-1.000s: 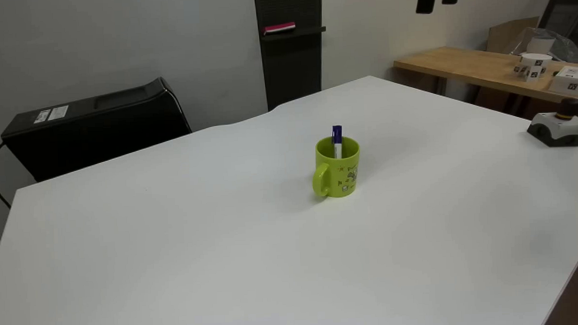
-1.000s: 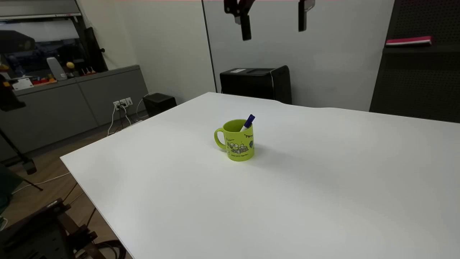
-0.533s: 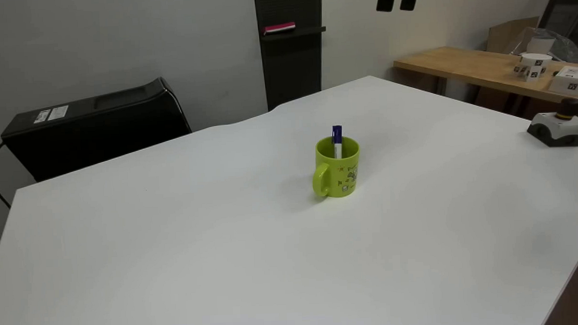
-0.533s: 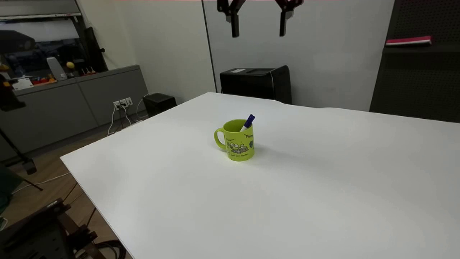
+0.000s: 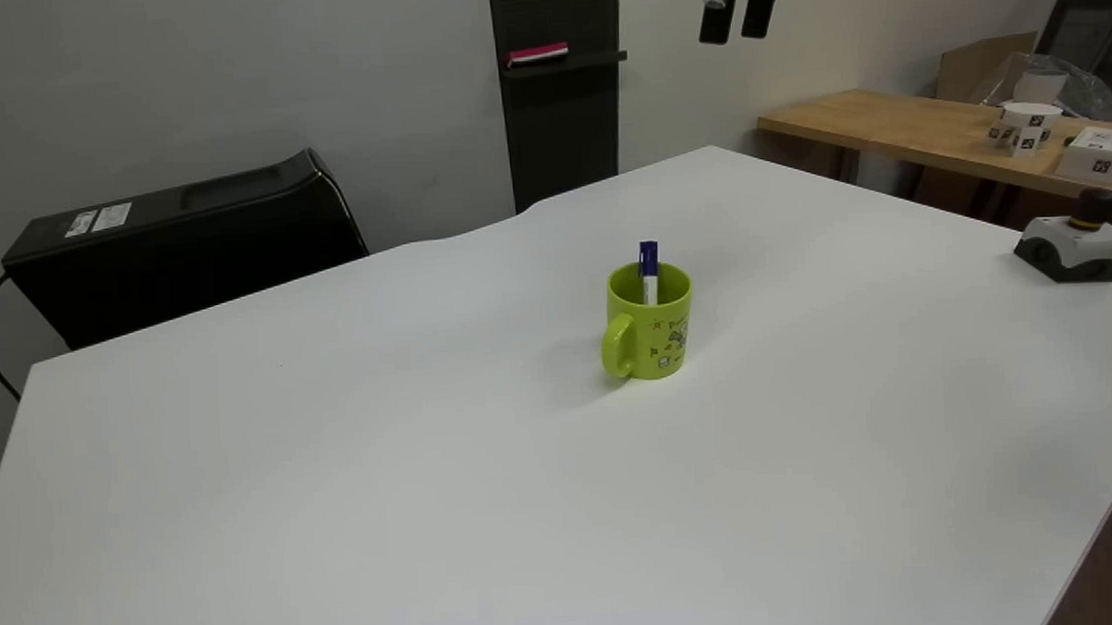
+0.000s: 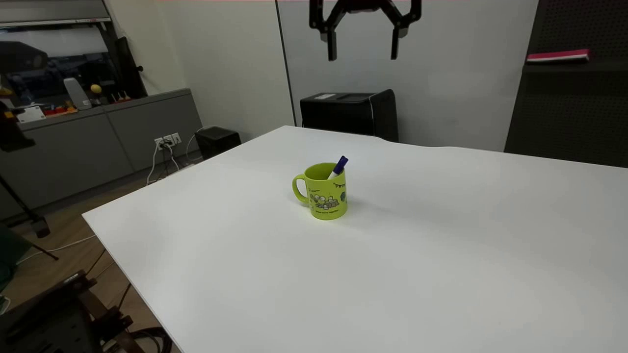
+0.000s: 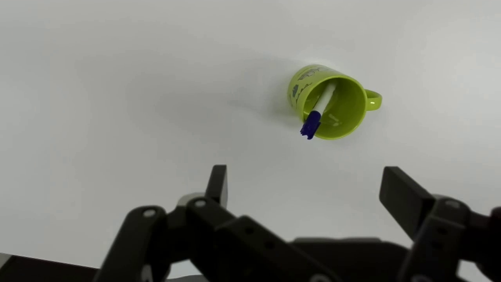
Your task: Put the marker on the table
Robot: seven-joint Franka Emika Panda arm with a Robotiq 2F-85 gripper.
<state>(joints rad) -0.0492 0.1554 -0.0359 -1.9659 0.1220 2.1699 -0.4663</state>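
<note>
The marker [image 7: 319,109] is stood at a slant in the lime-green mug [image 6: 326,200], its dark blue cap [image 7: 311,123] raised above the rim [image 7: 330,138] on the side roughly away from the handle [image 7: 375,102]. The mug is set upright on the white bench [image 5: 387,494]; the marker has not yet been laid there, so the task is judged to be at its start.

Above, well apart from the cap, the claw [image 6: 363,58] is held with its fingers [image 7: 405,199] spread wide and nothing between them. In the wrist view, the mug is seen beyond the fingers rather than between them, so a shift is probably called for. If the claw is lowered off line, the rim could be struck and the mug knocked over. With so wide a gap, the mug's wall may be pinched along with the cap — and the whole mug carried up.

Because of the slant, the marker may be swivelled or slid along the rim as pressure is applied; if it is then pulled at a poor angle, the mug could be dragged. At the end, the marker could be sent rolling if released too high. Farther off, on the bench, a box with a dark knob [image 5: 1078,243] is seen.
</note>
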